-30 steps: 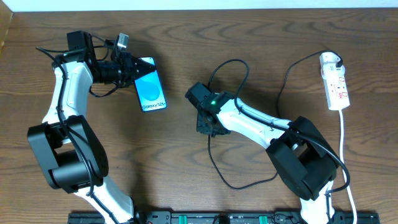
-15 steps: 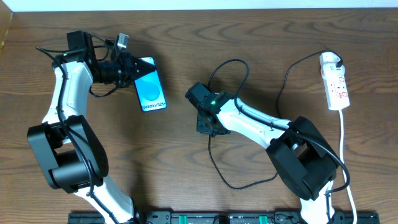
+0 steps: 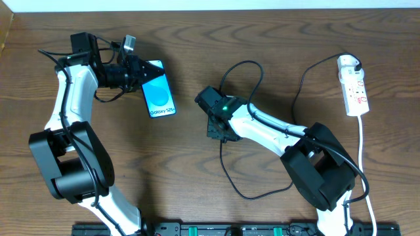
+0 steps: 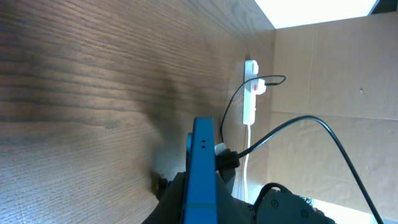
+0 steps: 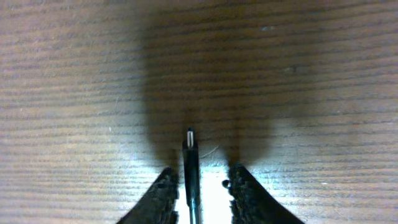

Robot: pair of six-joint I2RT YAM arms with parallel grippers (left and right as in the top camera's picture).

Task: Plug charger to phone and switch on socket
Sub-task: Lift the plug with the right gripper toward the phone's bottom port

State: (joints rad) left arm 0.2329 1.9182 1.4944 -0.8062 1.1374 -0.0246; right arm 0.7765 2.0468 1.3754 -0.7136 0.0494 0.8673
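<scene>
The phone has a blue screen and a white "Galaxy S25+" band. It is held tilted at the back left, and my left gripper is shut on its upper end. In the left wrist view the phone shows edge-on between my jaws. The charger's black cable loops across the table's middle, and its white plug sits in the socket. My right gripper is low over the table. It is open, with the cable's plug tip between its fingers.
The socket's white cord runs down the right side toward the front edge. The black cable makes a second loop near the front, beside the right arm's base. The socket also shows in the left wrist view, with cardboard walls beyond the table.
My right gripper has shifted very slightly over the plug tip. The left arm and phone have not moved.
</scene>
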